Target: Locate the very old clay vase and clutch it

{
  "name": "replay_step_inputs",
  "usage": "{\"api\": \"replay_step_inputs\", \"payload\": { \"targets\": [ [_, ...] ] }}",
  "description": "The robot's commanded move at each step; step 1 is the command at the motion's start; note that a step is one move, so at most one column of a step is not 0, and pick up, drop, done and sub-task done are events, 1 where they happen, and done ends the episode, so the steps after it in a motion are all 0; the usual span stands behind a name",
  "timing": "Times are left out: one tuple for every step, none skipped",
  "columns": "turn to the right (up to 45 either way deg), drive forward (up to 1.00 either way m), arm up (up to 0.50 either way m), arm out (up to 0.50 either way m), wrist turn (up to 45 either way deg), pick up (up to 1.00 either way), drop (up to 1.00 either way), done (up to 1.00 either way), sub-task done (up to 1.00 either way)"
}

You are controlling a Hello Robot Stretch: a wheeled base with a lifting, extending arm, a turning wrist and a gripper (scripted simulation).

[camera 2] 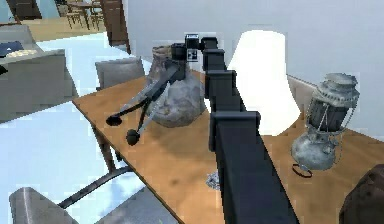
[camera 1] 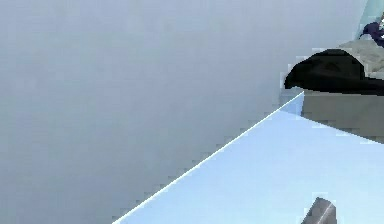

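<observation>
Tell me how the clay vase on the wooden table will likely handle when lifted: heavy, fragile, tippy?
The vase looks wide and squat, so it probably resists tipping. Its mottled grey-brown surface suggests fired clay: likely rigid, heavy for its size and brittle if knocked. Its rounded body may slip off the tool.

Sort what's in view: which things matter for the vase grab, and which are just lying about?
Job:
clay vase, on the table
hand, by the vase; it holds nothing

Lying about:
white lampshade
lantern
chair
wooden table
</observation>
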Motion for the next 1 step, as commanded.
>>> {"api": "replay_step_inputs", "payload": {
  "targets": [
    [0.0, 0.0, 0.0, 0.0, 45.0, 0.0, 0.0, 0.0, 0.0]
  ]
}}
